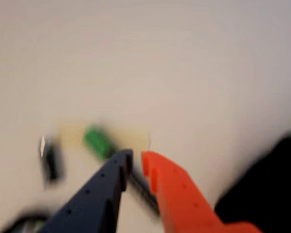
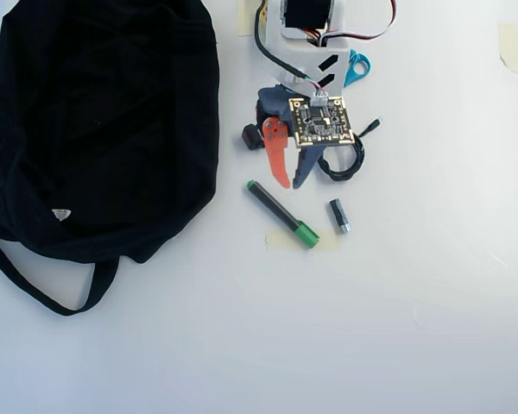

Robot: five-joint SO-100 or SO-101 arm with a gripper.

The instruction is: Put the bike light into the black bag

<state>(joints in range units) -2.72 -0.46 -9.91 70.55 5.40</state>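
White tabletop, evenly lit; masking-tape strips near edges.

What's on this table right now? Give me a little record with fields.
bag: black bag, upper left in overhead view
bike light, beside the bag's right edge, not yet inside
tool: orange and dark-blue fingers slightly apart, empty, above the table
marker: green-capped marker lying below the tool
cylinder: small cylinder, right of marker
cable: coiled black cable

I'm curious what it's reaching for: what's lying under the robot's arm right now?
In the overhead view, the bike light pokes out beside the gripper, and a coiled black cable loops out on the other side. The circuit board covers whatever lies directly underneath.
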